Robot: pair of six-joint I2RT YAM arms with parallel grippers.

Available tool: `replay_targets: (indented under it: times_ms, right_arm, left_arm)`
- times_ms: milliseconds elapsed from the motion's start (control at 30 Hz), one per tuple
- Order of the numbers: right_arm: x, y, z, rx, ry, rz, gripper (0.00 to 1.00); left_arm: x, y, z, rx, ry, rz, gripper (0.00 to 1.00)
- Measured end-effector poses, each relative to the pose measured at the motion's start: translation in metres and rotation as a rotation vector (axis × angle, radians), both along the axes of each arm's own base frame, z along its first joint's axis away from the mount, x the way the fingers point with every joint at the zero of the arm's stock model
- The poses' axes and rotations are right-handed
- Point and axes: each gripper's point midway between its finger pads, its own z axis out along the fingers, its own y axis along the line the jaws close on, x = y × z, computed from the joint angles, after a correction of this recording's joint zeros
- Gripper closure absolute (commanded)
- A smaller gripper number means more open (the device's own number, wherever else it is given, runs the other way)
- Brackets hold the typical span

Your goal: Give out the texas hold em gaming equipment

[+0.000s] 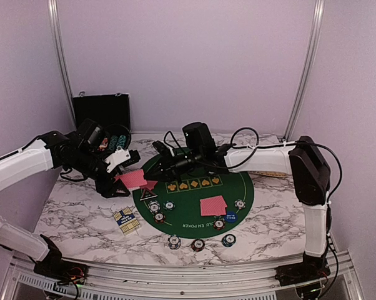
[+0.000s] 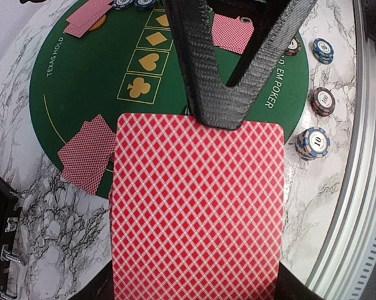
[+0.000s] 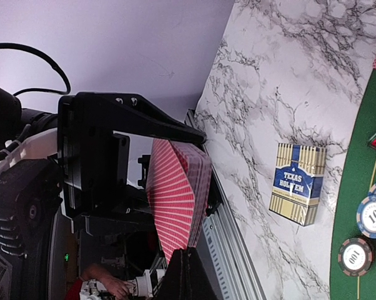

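My left gripper holds a deck of red-backed playing cards above the left edge of the green mat. My right gripper is shut on the top card, which is bent away from the deck. Its two fingers meet at the deck's far edge. More cards lie on the mat. Striped chips sit on the mat and off its near edge. A blue button and a black triangular button lie on the mat.
A blue and gold card box lies on the marble left of the mat. The black hinged case stands open at the back left with chips in it. A tan tray lies under the right arm.
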Motion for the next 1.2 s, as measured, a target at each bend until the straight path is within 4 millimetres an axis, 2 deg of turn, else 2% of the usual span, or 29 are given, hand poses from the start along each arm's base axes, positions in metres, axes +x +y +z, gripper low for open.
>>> replay_targets:
  times_ms: [333,367,400,433,467,600,800,967,1200]
  right_arm:
    - [0.005,-0.013,0.011,0.01,0.004,-0.023,1.0]
    - [0.006,-0.016,0.013,0.011,0.003,-0.028,0.95]
    - [0.007,-0.019,0.015,0.014,0.0,-0.033,0.8]
    - [0.008,-0.021,0.017,0.016,-0.001,-0.036,0.62]
    - [0.007,-0.022,0.018,0.016,0.006,-0.038,0.5]
    - [0.006,-0.022,0.017,0.02,0.01,-0.038,0.33]
    - [-0.007,-0.015,0.014,0.021,0.025,-0.016,0.33]
    - [-0.015,-0.001,0.014,0.034,0.024,0.015,0.39]
    - [-0.022,0.012,-0.005,0.012,0.064,0.046,0.54]
  left_arm:
    - [0.0,0.001,-0.001,0.005,-0.007,0.003,1.0]
    - [0.0,0.002,-0.001,0.006,-0.007,0.004,1.0]
    - [0.0,0.002,-0.001,0.007,-0.009,0.005,1.0]
    - [0.0,0.002,-0.001,0.008,-0.009,0.006,1.0]
    - [0.001,0.003,-0.001,0.009,-0.011,0.007,1.0]
    - [0.001,0.003,-0.001,0.008,-0.01,0.007,1.0]
    - [0.001,0.003,-0.001,0.008,-0.01,0.007,1.0]
    - [0.001,0.003,-0.001,0.008,-0.01,0.007,1.0]
    - [0.001,0.003,-0.001,0.008,-0.01,0.007,1.0]
